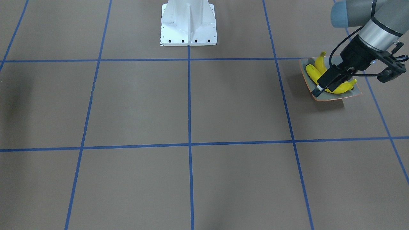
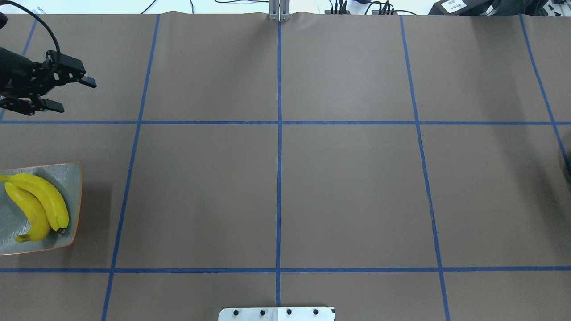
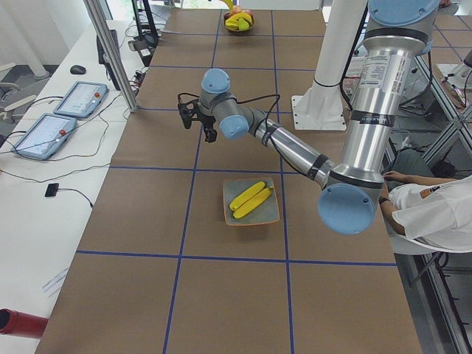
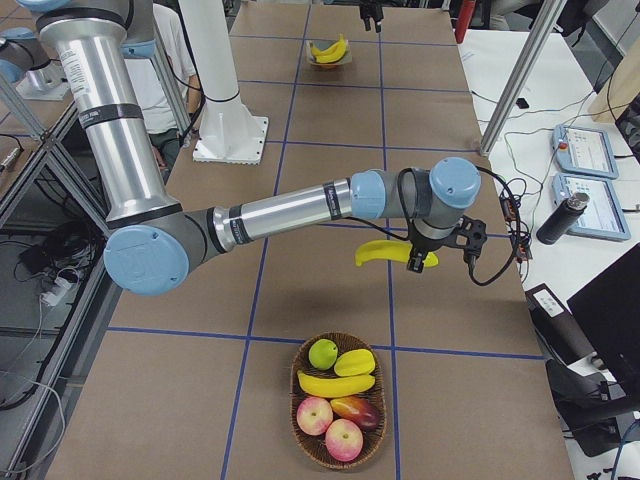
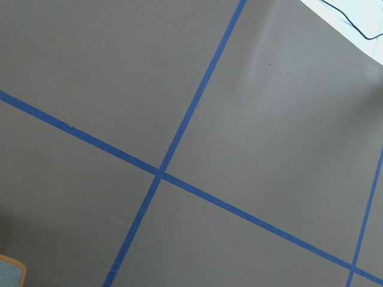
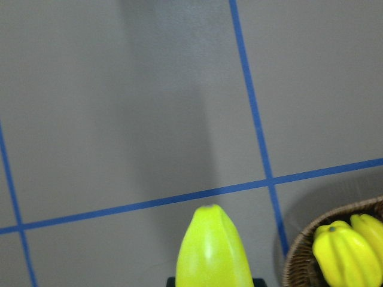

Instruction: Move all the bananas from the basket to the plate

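Plate: The plate [image 2: 76,201] stood flat on the counter [image 2: 276,191], at the end on the robot's left side, and its orange-brown rim was visible.
Bananas on the plate: Two bananas [image 2: 49,198] lay inside the plate side by side and touched each other along their length.
Left claw: The left claw [image 2: 79,96] was released, with its two fingers spread and nothing between them. It hung over the counter beyond the edge of the plate that is far from the robot, apart from the plate and from its bananas.
Right claw: The right claw [image 4: 418,262] was well apart from the plate, toward the opposite end of the counter. It was grasping one banana, which its wrist view showed close under the camera.
Held banana: The held banana [image 4: 383,253] was lifted off the counter and lay about level, on the plate's side of the basket.
Basket: The wicker basket [image 4: 294,400] stood at the counter end opposite to the plate.
Banana in the basket: One banana [image 4: 335,384] lay across the middle of the basket among other fruit [image 4: 343,438], some round and red-yellow, one green.
Counter: It was brown and divided into squares by blue tape lines [image 2: 279,133]. The plate stood inside one square.
White base: The white base [image 1: 188,25] was well apart from the plate, at the middle of the robot's edge.
Person: A person in a white sleeve [image 3: 435,214] sat off the counter, on the robot's side of the plate.
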